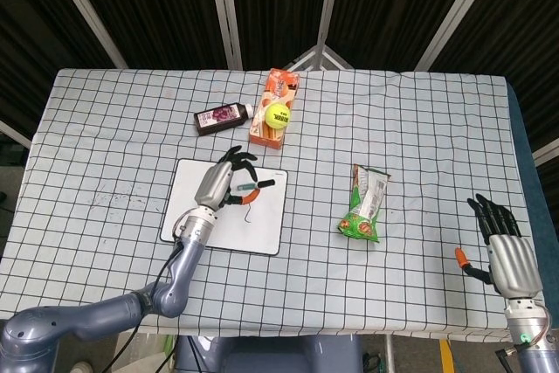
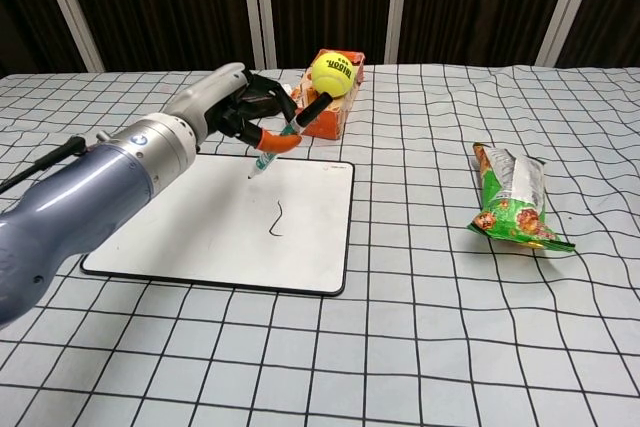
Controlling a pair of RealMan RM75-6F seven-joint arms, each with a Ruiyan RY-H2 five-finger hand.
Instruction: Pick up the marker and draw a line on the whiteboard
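My left hand (image 2: 236, 107) (image 1: 218, 186) holds the marker (image 2: 283, 137) (image 1: 253, 187), black cap up, tip down just above the far part of the whiteboard (image 2: 200, 237) (image 1: 188, 220). A short black wavy line (image 2: 276, 218) (image 1: 249, 217) shows on the board, nearer me than the tip. In the head view my right hand (image 1: 507, 246) rests open at the table's right front corner, holding nothing; the chest view does not show it.
An orange carton (image 2: 330, 112) with a tennis ball (image 2: 331, 73) on it lies just behind the board, a dark bottle (image 1: 222, 117) to its left. A green snack bag (image 2: 510, 202) lies to the right.
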